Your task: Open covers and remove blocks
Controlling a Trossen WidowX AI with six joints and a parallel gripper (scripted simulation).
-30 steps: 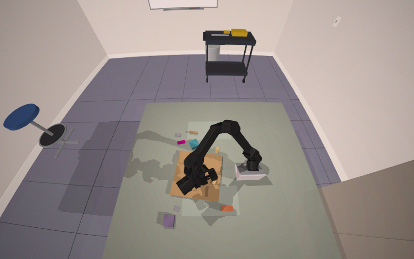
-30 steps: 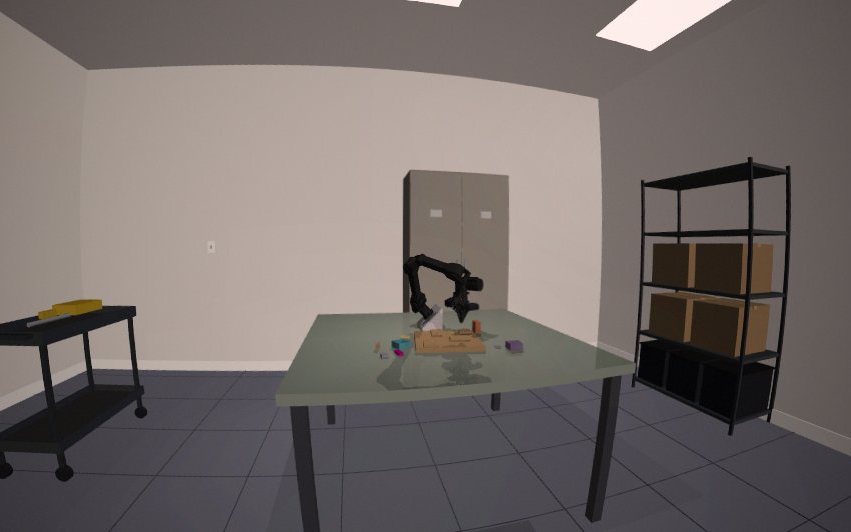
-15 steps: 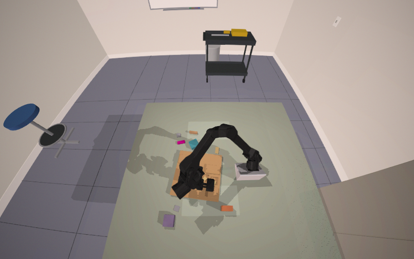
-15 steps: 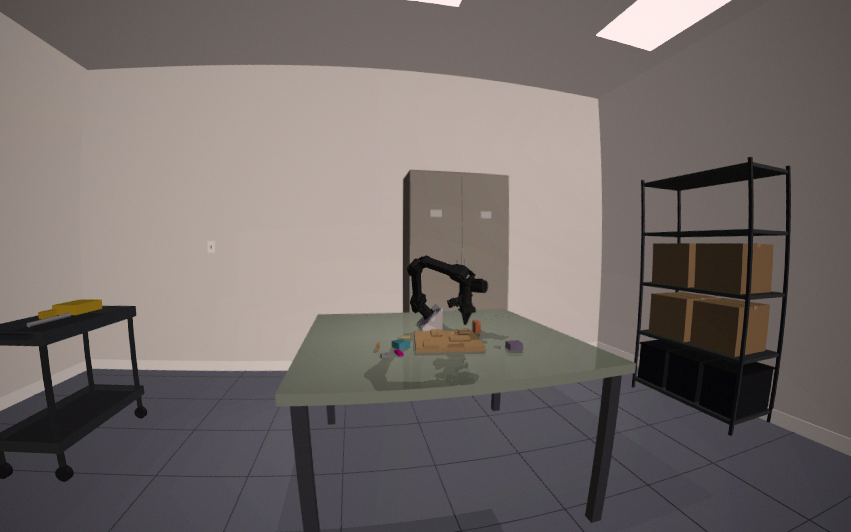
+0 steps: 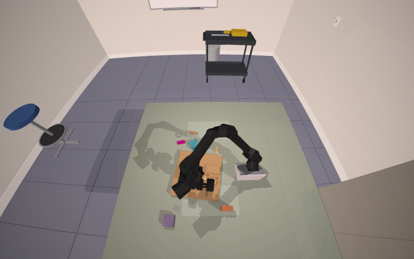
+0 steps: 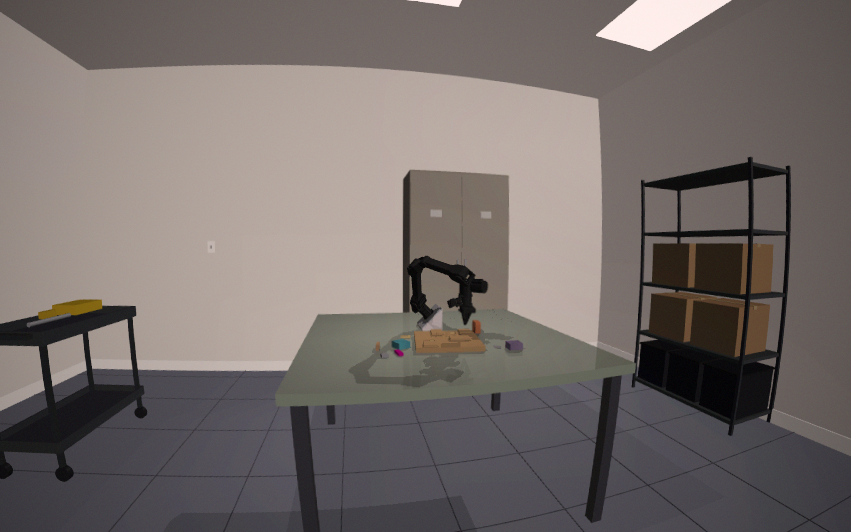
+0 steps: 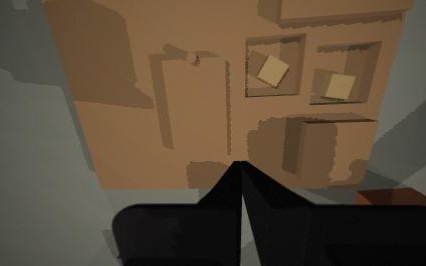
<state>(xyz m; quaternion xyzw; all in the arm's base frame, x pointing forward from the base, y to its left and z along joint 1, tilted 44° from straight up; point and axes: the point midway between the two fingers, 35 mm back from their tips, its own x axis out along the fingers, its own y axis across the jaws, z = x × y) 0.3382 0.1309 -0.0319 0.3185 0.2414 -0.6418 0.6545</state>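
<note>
The wooden puzzle board (image 5: 214, 157) (image 6: 448, 348) (image 7: 102, 125) lies on the table. In the wrist view two wells are uncovered; one yellow block (image 7: 273, 71) sits in the left well and another yellow block (image 7: 341, 86) in the right well. A raised cover (image 7: 357, 142) lies below the right well, and another cover (image 7: 347, 10) above the wells. A flat panel (image 7: 197, 110) with a small knob (image 7: 193, 58) is at the left. A third yellow block (image 5: 217, 149) rests on the table beside the board. My gripper (image 6: 465, 321) (image 7: 239, 167) is shut, empty, above the board. The arm hides part of the board in the top view.
An orange-red block (image 5: 226, 208) (image 6: 476, 326) and a purple block (image 5: 168, 220) (image 6: 514, 345) stand near the board. On its other side are a teal block (image 5: 193, 143) (image 6: 400, 344), a magenta piece (image 5: 181, 142) (image 6: 398, 352) and an orange piece (image 5: 193, 132).
</note>
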